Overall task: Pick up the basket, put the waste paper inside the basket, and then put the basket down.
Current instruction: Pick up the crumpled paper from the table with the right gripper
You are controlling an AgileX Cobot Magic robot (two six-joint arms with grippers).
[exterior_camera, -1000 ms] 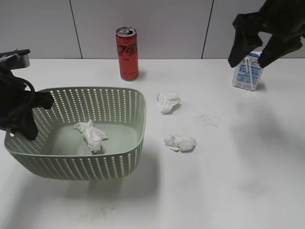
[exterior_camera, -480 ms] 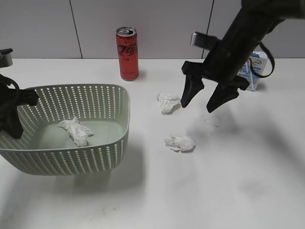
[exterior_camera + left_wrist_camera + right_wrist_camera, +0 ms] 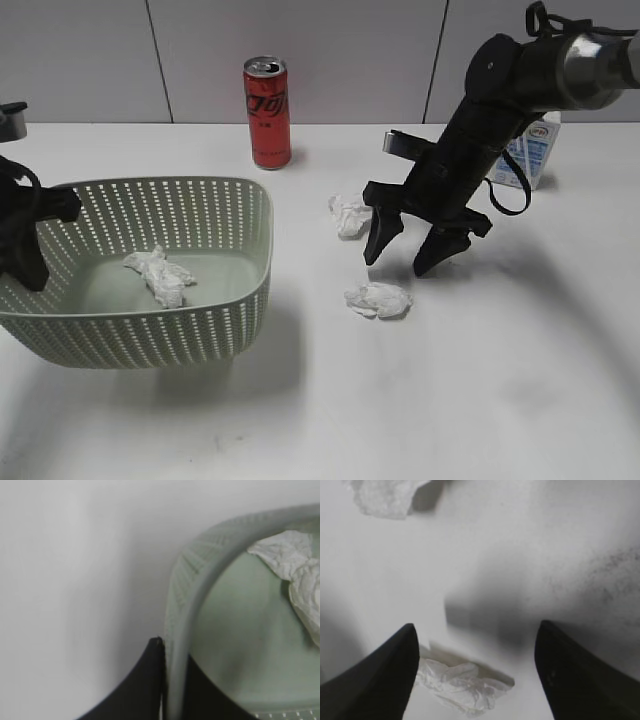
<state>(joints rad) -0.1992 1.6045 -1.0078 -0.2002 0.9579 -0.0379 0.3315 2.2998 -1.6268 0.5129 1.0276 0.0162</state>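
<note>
Black fingers [image 3: 381,236] of the right gripper [image 3: 408,252] spread wide just above a crumpled white paper wad [image 3: 378,299]; another wad [image 3: 350,214] lies left, a red drink can [image 3: 267,112] farther back. Left gripper [image 3: 25,235] clamps the pale green perforated plastic basket [image 3: 140,330], long axis left-right, holding a third wad [image 3: 159,276].

A white worktop [image 3: 520,400] fills the scene, its matte surface marked with faint grey scuffs and smudges toward the right side. Behind it stands a pale grey wall [image 3: 350,50] of flat panels, divided by thin dark vertical seams. Soft, even light falls from above, laying blurred grey shadows across the worktop. A red drink can [image 3: 267,112] stands upright near the wall, and a blue-and-white carton [image 3: 528,150] sits farther right.
</note>
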